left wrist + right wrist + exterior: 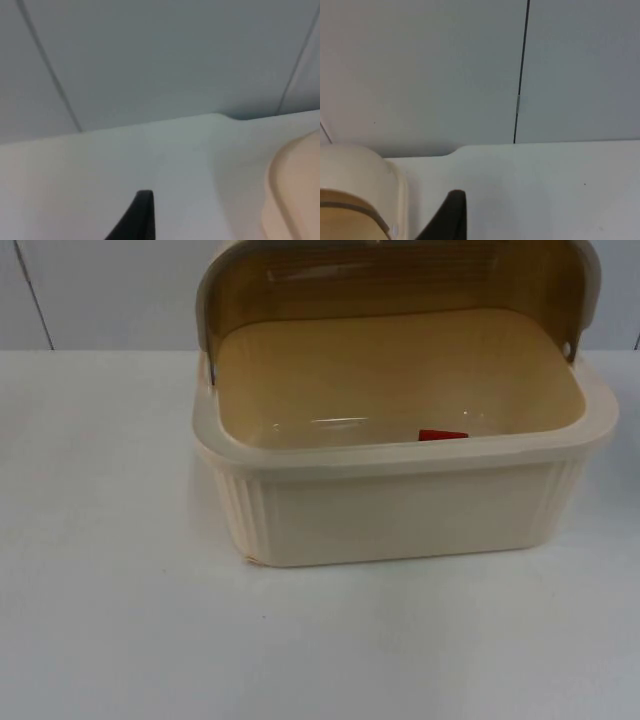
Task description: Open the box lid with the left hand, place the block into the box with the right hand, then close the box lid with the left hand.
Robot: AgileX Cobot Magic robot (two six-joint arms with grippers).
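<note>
On the table [120,620]: box [400,510] open, block [442,435] inside, lid [400,280] not yet closed.
Top view: the lid stands raised behind the box; the red block lies on the box floor near the front wall. Left wrist view: left gripper [137,220] hangs beside the box, finger state cannot be told. Right wrist view: right gripper [447,217] waits beside the lid, state likewise unclear. Judged remaining: close the lid.

Cream ribbed plastic box [400,510] with tan-tinted translucent raised lid [400,280]; red block [442,435] inside; white table [110,620]; grey wall [420,70].
</note>
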